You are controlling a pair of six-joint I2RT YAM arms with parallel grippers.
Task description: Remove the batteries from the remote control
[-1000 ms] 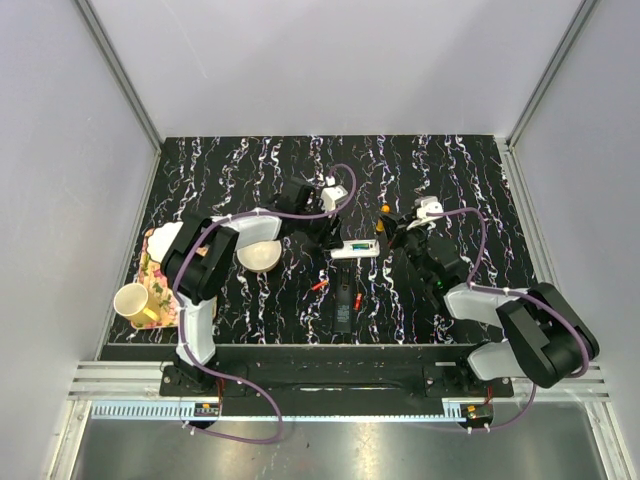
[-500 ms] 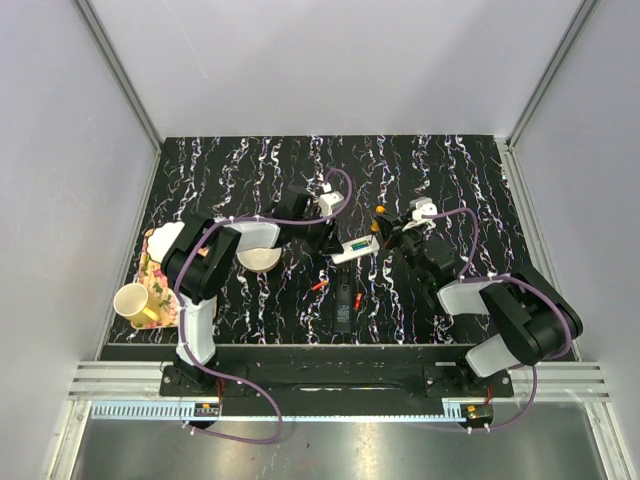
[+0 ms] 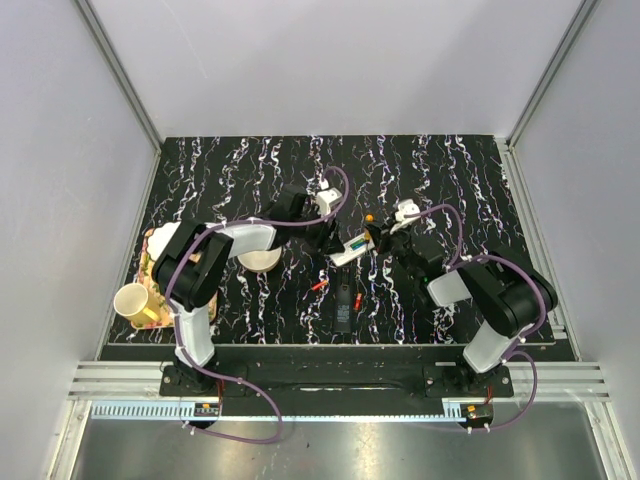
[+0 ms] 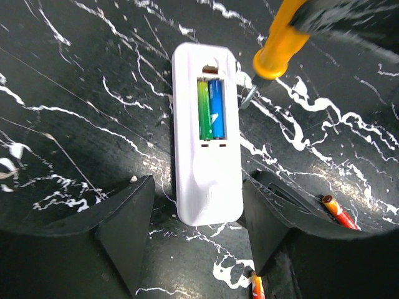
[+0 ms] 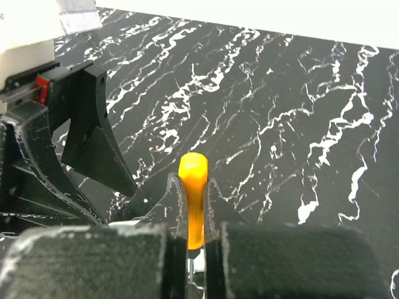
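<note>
Opened at the far left of the top view on a yellow cup and a pale bowl, both well apart from the action. Moved right and found the left gripper low over the table at centre, released, not clenched. Confirmed it in the left wrist view: black fingers splayed either side of the remote at its lower end, the left one clear of it, the right one hard by the edge. Could not tell about actual contact there. Read that as a fence, not a grasp: set there to stop the remote sliding or twisting under a prying push.

Found the remote lying flat, slot face up and uncovered. Spotted both batteries seated side by side inside, green battery left, blue battery right. Counted none unloaded yet.

Further right, caught the metal tip of the orange stick just beside the remote's right edge, level with the slot but outside it. Judged it short of the blue battery, needing a small shift left to get under.

Finished on the right gripper, clenched on the orange stick, rounded end poking past the fingertips. Took the firm pinch as a guard against the stick rolling during levering.
</note>
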